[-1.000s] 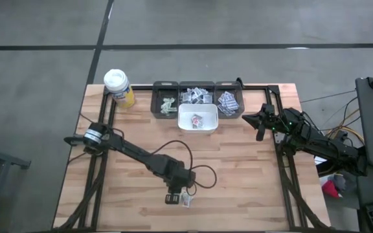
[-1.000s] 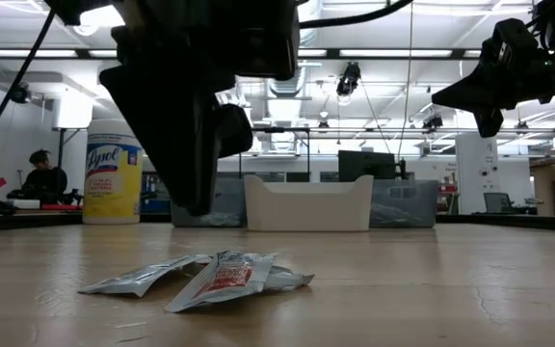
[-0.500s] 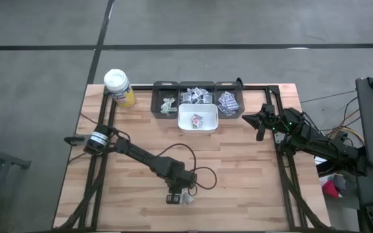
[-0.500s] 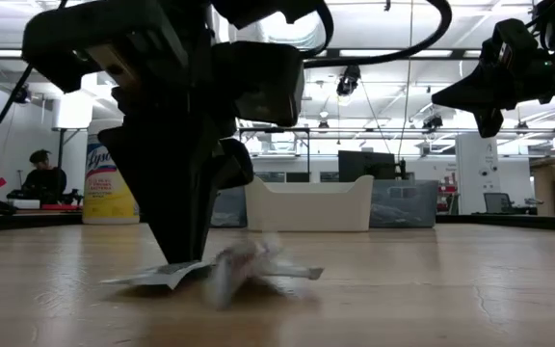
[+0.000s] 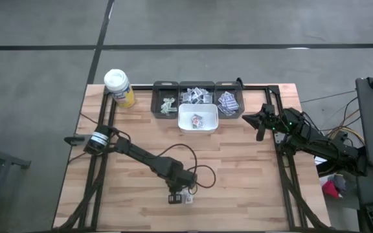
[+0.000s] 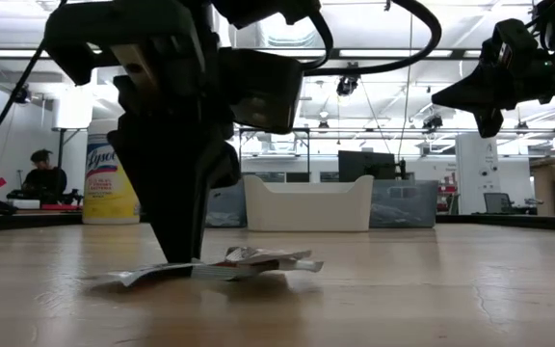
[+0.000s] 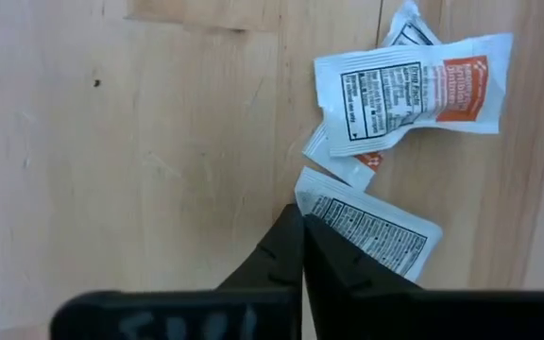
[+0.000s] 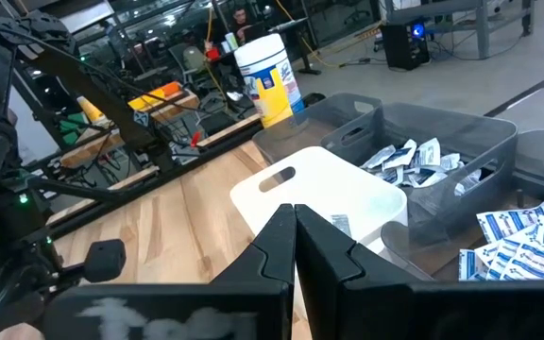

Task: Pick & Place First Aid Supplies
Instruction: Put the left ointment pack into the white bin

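Three small paper packets (image 7: 409,80) lie in a loose heap on the wooden table near its near edge (image 5: 185,198); one has red print, and another, white with black print (image 7: 371,227), lies closest to my fingers. My left gripper (image 7: 301,215) is shut and points down with its tips at this heap (image 6: 183,260). My right gripper (image 8: 296,215) is shut and hovers above the table's right side (image 5: 259,123), touching nothing. More packets fill the grey bins (image 5: 196,95) at the far edge. My left gripper comes from above, pointing down, and its shut fingertips (image 6: 186,253) rest on the corner (image 7: 308,181) of the black-printed packet. That packet lies flat on the table and runs under one finger. Whether any edge is caught between the fingers cannot be told.
A white bin (image 5: 197,120) holding a packet stands just before three grey bins (image 5: 165,100) at the far edge. A yellow wipes bottle with a white lid (image 5: 118,87) stands at the far left corner. Bare wood lies between the bins and the heap. A person sits far behind the table (image 6: 41,178).
My left gripper has come down from above the heap until its tips reach the table at the packets. The packets have been disturbed: the red-printed one, spread out at the front before, has turned and now lies bunched flatter with the others.
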You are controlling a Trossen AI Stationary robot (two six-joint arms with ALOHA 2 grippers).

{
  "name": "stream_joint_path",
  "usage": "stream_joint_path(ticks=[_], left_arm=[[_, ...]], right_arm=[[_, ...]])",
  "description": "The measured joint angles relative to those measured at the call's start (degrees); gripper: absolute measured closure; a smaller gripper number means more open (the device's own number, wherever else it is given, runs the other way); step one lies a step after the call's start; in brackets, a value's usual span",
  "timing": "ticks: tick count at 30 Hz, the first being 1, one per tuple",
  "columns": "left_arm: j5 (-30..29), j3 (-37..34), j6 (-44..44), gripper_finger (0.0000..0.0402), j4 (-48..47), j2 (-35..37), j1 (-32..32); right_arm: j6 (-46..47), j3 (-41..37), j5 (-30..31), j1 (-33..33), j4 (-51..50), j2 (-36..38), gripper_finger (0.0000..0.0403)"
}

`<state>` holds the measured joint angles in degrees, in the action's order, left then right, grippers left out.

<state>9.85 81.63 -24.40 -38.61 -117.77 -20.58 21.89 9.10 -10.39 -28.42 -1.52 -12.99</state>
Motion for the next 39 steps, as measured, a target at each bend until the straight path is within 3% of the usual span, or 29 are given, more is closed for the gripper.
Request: stream_joint_path(ticks=[14, 23, 28, 33, 39], left_arm=[[0.4, 0.1, -9.8, 0.0401, -3.4, 1.5, 0.1], [-1.9, -0.3, -13.2, 0.0401, -16.4, 7.5, 0.1], [-3.7, -0.5, -14.4, 0.0401, -16.8, 11.8, 0.7], [-14.6, -0.4, -21.2, 0.0401, -16.2, 15.7, 3.3], [-34.5, -0.3, -38.2, 0.0401, -9.4, 19.6, 7.4]], right_arm=[[0.0, 0.0, 0.0, 0.0, 0.0, 0.0, 0.0394], [0.0, 0.0, 0.0, 0.0, 0.0, 0.0, 0.0394], [0.2, 0.0, 0.0, 0.0, 0.0, -0.1, 0.0394], [0.2, 0.0, 0.0, 0.0, 0.0, -0.4, 0.0394], [0.2, 0.0, 0.0, 0.0, 0.1, -0.4, 0.0394]])
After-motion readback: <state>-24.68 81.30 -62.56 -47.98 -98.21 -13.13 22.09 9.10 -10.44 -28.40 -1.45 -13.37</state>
